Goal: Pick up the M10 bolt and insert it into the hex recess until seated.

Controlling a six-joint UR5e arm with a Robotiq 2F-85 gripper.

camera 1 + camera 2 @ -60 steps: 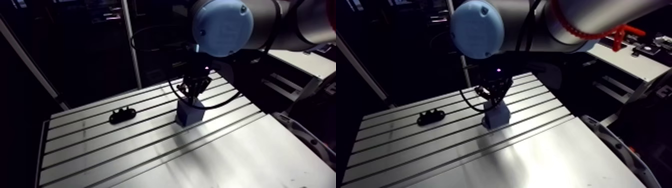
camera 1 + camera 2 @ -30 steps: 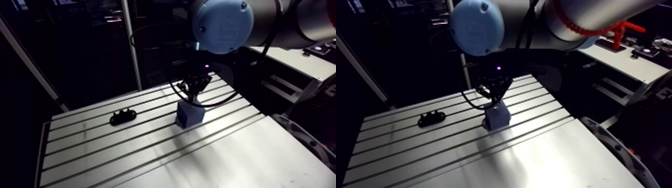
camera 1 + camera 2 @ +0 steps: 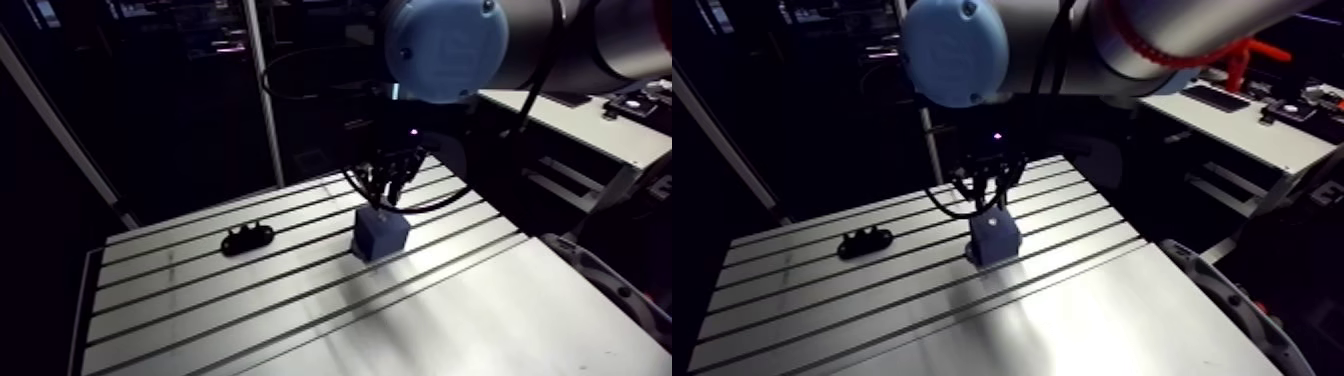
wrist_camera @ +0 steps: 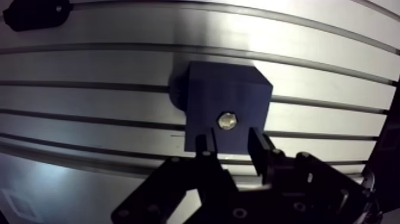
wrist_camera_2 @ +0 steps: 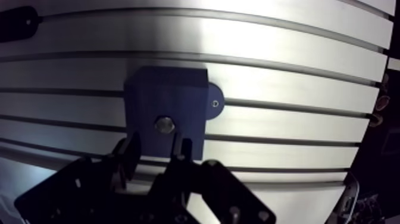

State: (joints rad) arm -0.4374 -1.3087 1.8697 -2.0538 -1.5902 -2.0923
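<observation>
A dark blue block (image 4: 226, 95) stands on the slotted table (image 3: 250, 310). A silvery hex bolt head (image 4: 227, 120) sits in the recess in the block's top face, upright and level with it. In the wrist view my gripper (image 4: 232, 143) hangs just above the block, open, its two black fingers (image 4: 257, 142) standing either side of the bolt head and holding nothing. In the arm view the gripper (image 3: 388, 185) hovers a little above the block (image 3: 380, 233).
A small black fixture (image 3: 247, 238) lies on the table to the left of the block, and shows beyond it in the wrist view (image 4: 36, 13). A round flange (image 5: 214, 102) sticks out at the block's base.
The gripper has lifted from the top of the block to a short way above it. The block and the bolt have stayed in place.
</observation>
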